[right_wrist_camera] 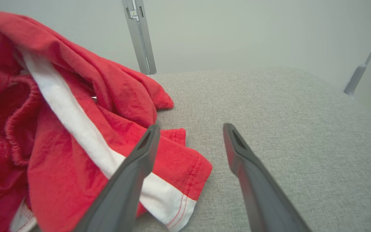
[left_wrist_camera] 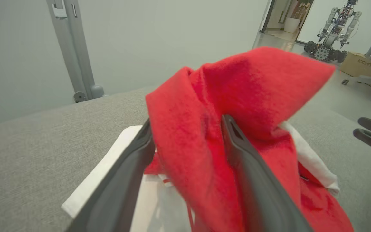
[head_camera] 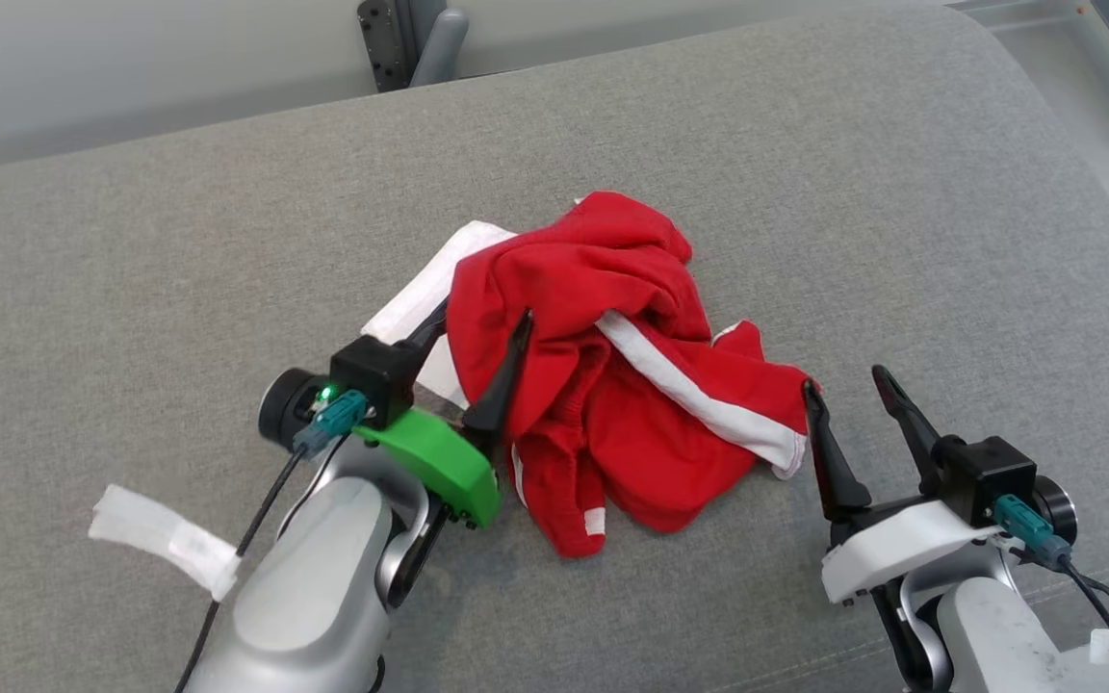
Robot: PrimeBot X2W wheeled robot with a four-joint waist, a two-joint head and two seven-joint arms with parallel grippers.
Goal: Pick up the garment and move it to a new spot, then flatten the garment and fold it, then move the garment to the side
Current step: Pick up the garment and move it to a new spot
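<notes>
Nearest you, your left gripper (head_camera: 482, 322) has its jaws standing apart, with a fold of the garment (head_camera: 612, 366) draped between them. The cloth is loose there, not pinched. Over on the other side your right gripper (head_camera: 848, 390) is spread wide too and holds nothing, its inner finger just beside the white-banded hem (head_camera: 757, 433).

Past the fingers, the garment sits in a crumpled red heap mid-way across the grey padded surface (head_camera: 805, 192), one white sleeve (head_camera: 429, 279) poking out under your left finger.

I'd call this the hand-over from moving to flattening, with nothing spread out yet. Next you need two clean edges: that hem on the right and a sleeve or shoulder on the left, pinched and drawn apart. Beyond the far edge stands a grey post (head_camera: 410, 43).
</notes>
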